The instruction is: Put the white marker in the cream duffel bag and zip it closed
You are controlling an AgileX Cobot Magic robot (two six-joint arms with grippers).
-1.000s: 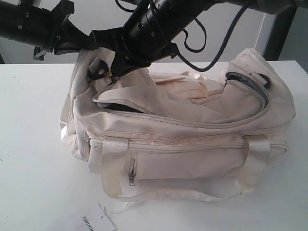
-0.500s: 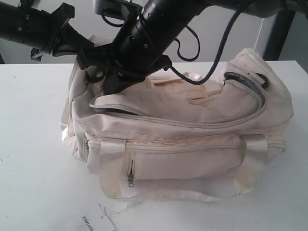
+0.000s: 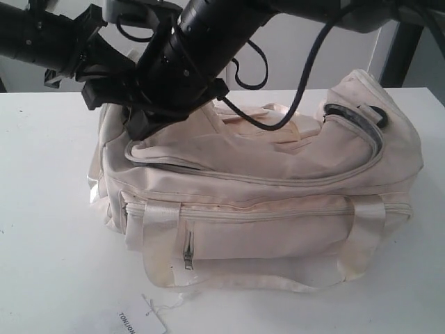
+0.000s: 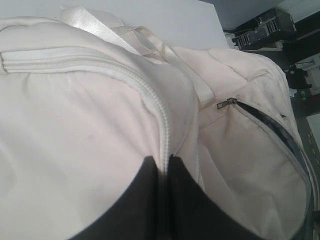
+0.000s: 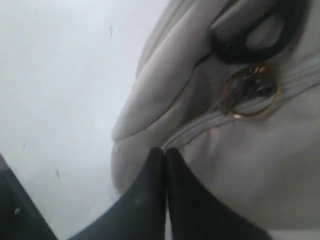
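The cream duffel bag (image 3: 278, 174) lies on the white table (image 3: 42, 243), its long top zip drawn together up to the left end. The white marker is out of view. My left gripper (image 3: 97, 90) is at the bag's left end, and in the left wrist view it (image 4: 164, 160) is shut on nothing at the bag's zip seam. My right gripper (image 3: 135, 129) reaches across to the same end. Its tips (image 5: 164, 151) are pressed together on the zip line, a little away from the gold keyring (image 5: 250, 91) and with nothing seen between them.
A dark gap (image 3: 354, 118) shows along a curved zip at the bag's right end. A white paper tag (image 3: 135, 321) lies at the table's front edge. The front pocket's zip pull (image 3: 188, 259) hangs down. A black strap ring (image 5: 255, 35) sits beside the keyring.
My right gripper has moved left along the top zip. The dark gap at the bag's upper left has closed up. The left gripper has stayed at the bag's left end.
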